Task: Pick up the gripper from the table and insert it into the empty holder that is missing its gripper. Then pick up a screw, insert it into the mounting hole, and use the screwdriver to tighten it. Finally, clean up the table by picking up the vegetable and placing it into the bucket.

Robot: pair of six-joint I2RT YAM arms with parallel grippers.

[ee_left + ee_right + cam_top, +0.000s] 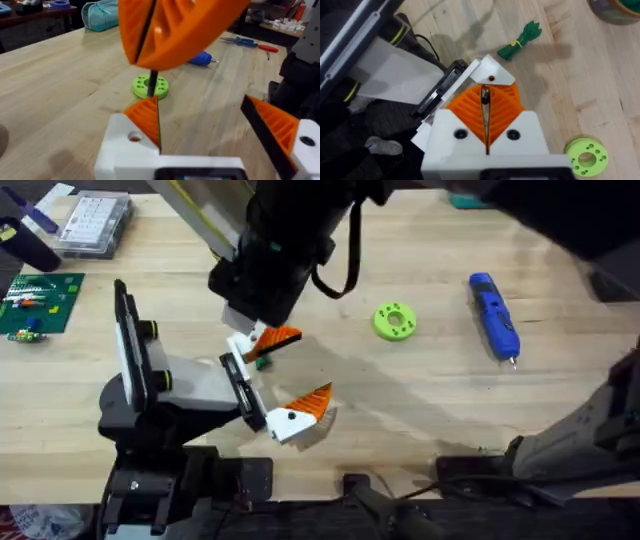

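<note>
My right gripper (275, 337) reaches across and hangs shut on a thin dark screw (152, 82), its orange pads (470, 107) pressed together. Directly under it is the gripper (145, 117), an orange ribbed finger on a white base, seated in the holder on the left arm's end. The base's mounting hole (491, 78) lies just past the screw (484, 95). My left gripper (280, 378) is open, with nothing between its fingers. The blue screwdriver (495, 315) lies at the right of the table (420, 410). The green vegetable (520, 40) lies beside the holder.
A lime-green disc (394, 321) sits mid-table. A circuit board (40, 300) and a clear parts box (95, 225) are at the far left. A round dark container (615, 7) shows partly beyond the vegetable. A teal pouch (102, 12) lies at the table's far side.
</note>
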